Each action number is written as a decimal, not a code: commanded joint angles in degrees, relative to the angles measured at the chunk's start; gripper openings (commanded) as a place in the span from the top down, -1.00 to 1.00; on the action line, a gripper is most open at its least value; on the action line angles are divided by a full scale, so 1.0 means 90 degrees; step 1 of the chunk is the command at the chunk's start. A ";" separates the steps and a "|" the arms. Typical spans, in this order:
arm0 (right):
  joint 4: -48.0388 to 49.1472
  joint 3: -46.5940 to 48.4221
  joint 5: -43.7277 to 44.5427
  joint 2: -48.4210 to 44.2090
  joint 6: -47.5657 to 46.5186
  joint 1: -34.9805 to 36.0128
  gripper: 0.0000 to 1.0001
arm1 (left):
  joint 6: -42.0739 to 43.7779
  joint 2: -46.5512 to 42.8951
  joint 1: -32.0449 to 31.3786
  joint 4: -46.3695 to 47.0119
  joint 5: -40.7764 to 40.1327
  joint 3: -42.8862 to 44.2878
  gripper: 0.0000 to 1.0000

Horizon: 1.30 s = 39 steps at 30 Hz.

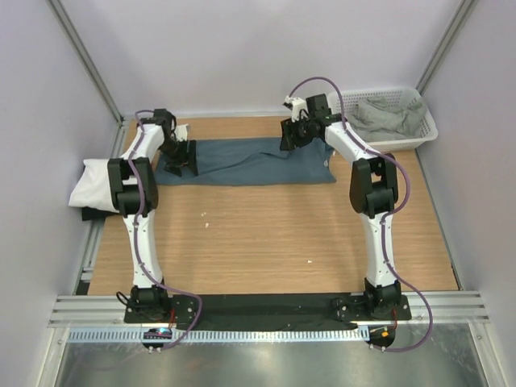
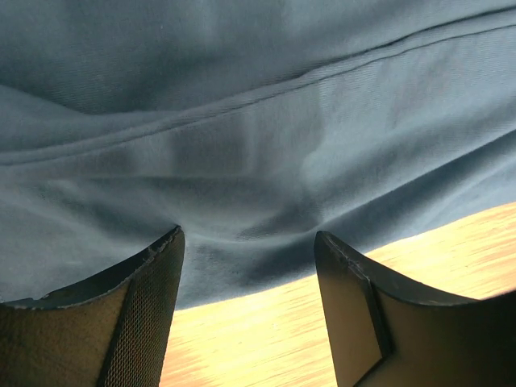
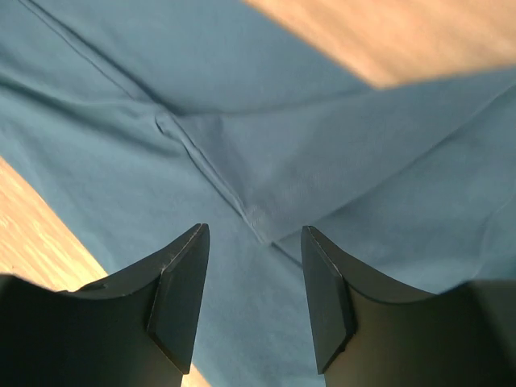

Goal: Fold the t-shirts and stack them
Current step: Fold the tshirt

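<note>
Top external view: both arms reach to the far side of the bench (image 1: 258, 242), where the slate-blue t-shirt (image 1: 250, 161) lies flat in a long band running left to right. The left hand (image 1: 181, 157) is low over the shirt's left end, and the right hand (image 1: 294, 137) is over its far edge, towards the right end. The wrist views show both hands released, jaws apart and gripping nothing. The left fingers (image 2: 145, 306) straddle the near hem where cloth meets bare wood, and the right fingers (image 3: 177, 298) hang over blue cloth.

The white t-shirt (image 1: 93, 181) sits bundled at the bench's left edge on top of the black t-shirt (image 1: 95, 214), and both partly overhang the side. The grey-green t-shirt (image 1: 387, 117) lies crumpled in the white mesh basket (image 1: 427, 133) at the far right.

The task appears to be in its middle stretch. The blue shirt looks narrowed by a lengthwise fold but not yet brought to a compact square. The white and black pair may be the start of a stack, though their folds cannot be made out. The grey-green shirt has not yet been laid out.
</note>
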 commanded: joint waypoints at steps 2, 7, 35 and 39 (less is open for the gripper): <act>-0.0060 -0.0160 -0.0331 -0.0072 0.0225 -0.0053 -0.11 | -0.0008 0.0097 0.0021 -0.0008 -0.0007 0.0103 -0.33; -0.0050 -0.0306 -0.0341 -0.0062 0.0216 -0.0053 -0.11 | -0.0018 0.0009 0.0012 0.0070 -0.0037 -0.0102 -0.32; 0.1101 0.1626 -0.0615 0.0953 0.1229 -0.0024 0.86 | -0.0165 -0.0254 -0.0086 0.0158 -0.0125 -0.0610 -0.29; 0.1570 0.2271 -0.0275 0.1304 0.1504 0.0025 0.57 | -0.0125 -0.0381 -0.0086 0.0148 -0.0164 -0.0747 -0.29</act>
